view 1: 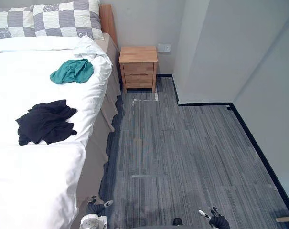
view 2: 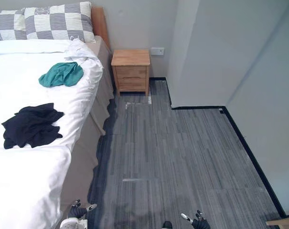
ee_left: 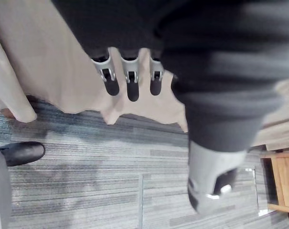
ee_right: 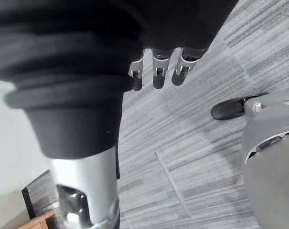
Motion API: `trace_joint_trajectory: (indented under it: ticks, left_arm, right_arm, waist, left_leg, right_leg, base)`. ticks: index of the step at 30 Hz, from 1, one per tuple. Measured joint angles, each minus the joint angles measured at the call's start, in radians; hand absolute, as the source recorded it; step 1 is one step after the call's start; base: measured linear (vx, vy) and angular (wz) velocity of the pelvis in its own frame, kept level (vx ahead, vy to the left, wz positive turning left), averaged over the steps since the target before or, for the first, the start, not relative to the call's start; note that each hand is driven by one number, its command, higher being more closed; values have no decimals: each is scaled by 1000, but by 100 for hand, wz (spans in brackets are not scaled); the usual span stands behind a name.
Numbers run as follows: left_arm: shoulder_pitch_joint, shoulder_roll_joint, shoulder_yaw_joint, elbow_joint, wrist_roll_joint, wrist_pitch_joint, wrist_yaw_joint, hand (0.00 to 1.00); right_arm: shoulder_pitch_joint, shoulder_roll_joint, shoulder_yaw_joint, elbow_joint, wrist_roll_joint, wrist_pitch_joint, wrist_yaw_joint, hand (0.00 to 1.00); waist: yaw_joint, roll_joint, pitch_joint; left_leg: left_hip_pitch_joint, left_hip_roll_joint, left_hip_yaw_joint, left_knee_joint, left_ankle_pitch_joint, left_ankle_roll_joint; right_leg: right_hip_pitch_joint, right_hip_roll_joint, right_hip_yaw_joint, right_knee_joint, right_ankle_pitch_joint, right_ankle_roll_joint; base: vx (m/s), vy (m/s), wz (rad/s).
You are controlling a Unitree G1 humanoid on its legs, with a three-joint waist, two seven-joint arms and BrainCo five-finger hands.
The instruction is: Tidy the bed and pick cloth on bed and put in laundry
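On the bed [view 1: 39, 181], as the left eye shows it, a black cloth [view 1: 45, 122] lies crumpled mid-mattress, near the side that faces the floor. A green cloth [view 1: 72, 71] lies further up, toward the checked pillows [view 1: 63, 19]. Both are loose heaps, not yet picked up. A wooden nightstand [view 1: 138, 67] stands beside the bed's head. Off the bed's open side the left hand [view 1: 95, 208] and the right hand [view 1: 218, 220] hang low over the floor [view 1: 192, 152]. Both are largely cut off, and I judge that no reach has begun.

From the right eye the layout is the same. A wooden corner [view 2: 283, 222] far from the bed is too cropped to name.

At the left wrist, slack, straight fingers [ee_left: 131, 81] hang just in front of the bed skirt [ee_left: 53, 71], holding nothing.

At the right wrist, the fingers [ee_right: 156, 71] are likewise relaxed and empty above bare floor, well apart from the bed.
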Motion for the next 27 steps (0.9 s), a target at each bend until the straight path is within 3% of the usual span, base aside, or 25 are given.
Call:
trace_joint_trajectory:
  ticks: [2,3,4,5,6,7,8,9,10,11,12,13,14,15,16,18,20,21,22,23,25,27]
  left_arm:
    - [9,23,40,-3,-17,-1,1,0]
    - [26,32,71,-12,-37,-1,1,0]
    - [34,45,83,-18,-38,-2,2,0]
    - [25,63,108,-29,-41,0,0,0]
    - [35,64,114,-37,-47,1,-2,0]
    - [47,52,115,-37,-53,2,-15,0]
    - [57,26,114,-39,-56,2,-35,0]
    - [58,16,113,-40,-55,2,-44,0]
    - [60,-4,113,-40,-56,2,-52,0]
    - [62,-7,114,-41,-56,2,-58,0]
    - [70,-4,121,-40,-59,3,-60,0]
    - [84,-4,134,-41,-63,1,-59,0]
    - [82,-5,134,-42,-66,-1,-59,0]
    - [83,2,137,-58,-65,-7,-59,0]
    - [86,9,151,-76,-63,-9,-59,0]
    - [89,8,157,-75,-56,-8,-60,0]
    - [97,10,158,-67,-55,0,-62,0]
    - [112,16,155,-66,-49,0,-65,0]
    - [111,10,152,-58,-24,0,-68,0]
    - [103,12,153,-57,-14,-1,-68,0]
    - [97,31,139,-59,-14,-2,-67,0]
    - [69,53,133,-59,-15,-6,-68,0]
  right_arm:
    - [-9,-8,46,-1,-1,0,20,0]
    - [-10,-18,95,-1,-2,1,35,0]
    - [-16,-18,111,0,-3,1,40,0]
    - [-28,-23,143,3,-3,6,44,0]
    - [-35,-37,149,-1,-3,6,44,0]
    - [-49,-61,147,-3,-4,6,41,0]
    - [-64,-83,141,-8,-6,5,39,0]
    - [-75,-97,136,-11,-9,5,39,0]
    - [-99,-126,134,-26,-11,5,38,0]
    - [-99,-133,130,-39,-11,5,39,0]
    - [-109,-135,127,-50,-12,7,41,0]
    - [-115,-119,139,-58,-14,8,53,0]
    - [-110,-117,143,-63,-14,8,59,0]
    - [-103,-113,148,-62,-16,9,64,0]
    - [-101,-113,149,-62,-23,9,63,0]
    - [-109,-125,149,-59,-37,12,56,0]
    - [-122,-124,144,-38,-43,16,50,0]
    - [-111,-111,146,-30,-45,17,50,0]
    - [-121,-93,142,-31,-50,15,52,0]
    - [-124,-74,138,-30,-52,14,52,0]
    - [-114,-53,134,-8,-52,9,53,0]
    - [-105,-45,134,0,-50,-11,52,0]
  waist:
    - [0,3,13]
    - [4,30,23]
    - [6,25,27]
    - [6,15,48]
    - [20,11,59]
    - [26,1,79]
    - [29,2,78]
    - [29,11,86]
    - [29,39,106]
    - [29,53,113]
    - [42,69,128]
    - [68,88,112]
    - [65,97,114]
    - [65,88,119]
    - [79,67,127]
    - [78,66,125]
    - [75,25,103]
    - [80,-6,76]
    - [72,-30,77]
    - [74,-38,90]
    - [67,-40,109]
    - [51,-31,122]
  left_leg:
    - [-25,41,13,80,-47,-12]
    - [-74,108,11,230,-101,-26]
    - [-113,136,11,316,-113,-25]
    - [-198,178,-1,532,-88,12]
    - [-250,192,-55,655,-29,-1]
    - [-291,167,-123,737,-10,-59]
    - [-300,100,-127,696,-82,-56]
    - [-301,68,-118,653,-99,-34]
    - [-302,10,-80,528,-104,-3]
    - [-299,-9,-58,452,-87,19]
    - [-264,-35,-7,317,-43,119]
    - [-255,-28,32,280,-57,100]
    - [-268,-13,35,292,-60,96]
    - [-289,-3,35,342,-85,76]
    - [-323,2,42,424,-125,73]
    - [-399,29,39,549,-171,69]
    - [-394,-18,59,491,-160,162]
    - [-357,-63,83,431,-165,160]
    - [-299,-94,91,372,-155,180]
    - [-240,-102,93,333,-146,188]
    - [-107,-103,79,243,-152,189]
    - [4,-76,35,171,-174,174]
  right_leg:
    - [8,16,-4,16,-39,-14]
    - [25,49,-49,29,-72,-46]
    - [24,55,-61,48,-82,-38]
    - [23,67,-64,63,-88,-47]
    - [46,79,-47,56,-92,-56]
    - [74,66,-25,52,-96,-59]
    - [79,42,-10,56,-104,-64]
    - [80,32,0,57,-106,-65]
    - [81,22,21,56,-112,-59]
    - [83,23,32,52,-114,-55]
    - [87,23,61,23,-118,-50]
    - [77,42,58,58,-128,-52]
    - [64,52,51,113,-139,-50]
    - [64,68,50,191,-171,-63]
    - [86,63,55,166,-225,-82]
    - [102,77,59,119,-253,-59]
    - [80,21,55,189,-314,-24]
    - [41,-18,64,285,-345,-13]
    - [-88,-74,45,585,-317,7]
    - [-157,-88,59,760,-282,6]
    - [-210,-63,55,883,-316,-6]
    - [-257,-3,-23,773,-334,-28]
  base:
    - [-11,-49,-8]
    - [-6,-79,-6]
    - [-42,-43,2]
    - [-55,-76,-2]
    - [-40,-96,-16]
    - [43,-62,-27]
    - [99,34,-22]
    - [102,113,-27]
    - [71,103,-29]
    - [94,130,-55]
    - [172,118,-60]
    - [195,97,-47]
    - [262,35,-5]
    - [215,-18,6]
    - [208,-14,-2]
    - [164,81,5]
    - [176,107,0]
    - [368,69,-15]
    - [494,78,-10]
    - [578,52,6]
    - [401,-10,13]
    - [405,-55,41]
